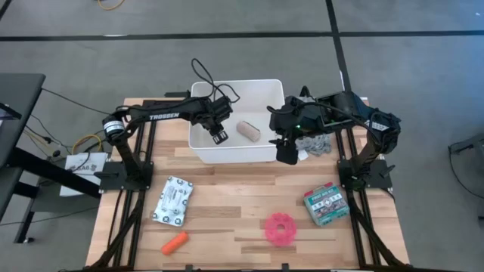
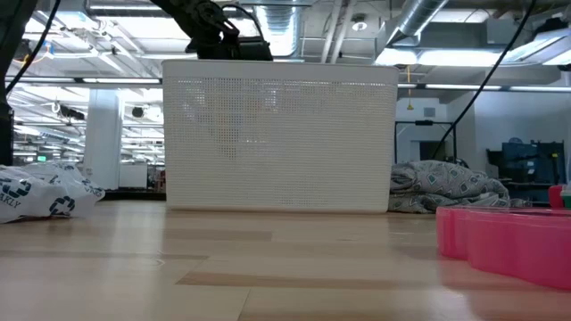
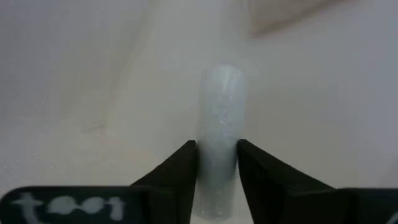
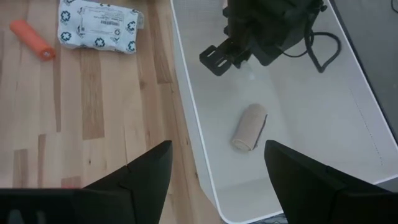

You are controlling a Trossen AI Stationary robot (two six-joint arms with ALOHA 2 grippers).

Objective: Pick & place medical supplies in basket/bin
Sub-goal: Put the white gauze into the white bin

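Left tool (image 3: 216,168) grips small white piece (image 3: 219,124) over tub (image 1: 198,151)

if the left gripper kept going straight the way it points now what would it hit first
Most likely the floor of the white bin. The left gripper, shut on a small white piece, points down into the bin, with only pale plastic ahead; how far off is unclear.

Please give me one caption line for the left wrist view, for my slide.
Left hand holding a small white piece between its fingers, above the white bin.
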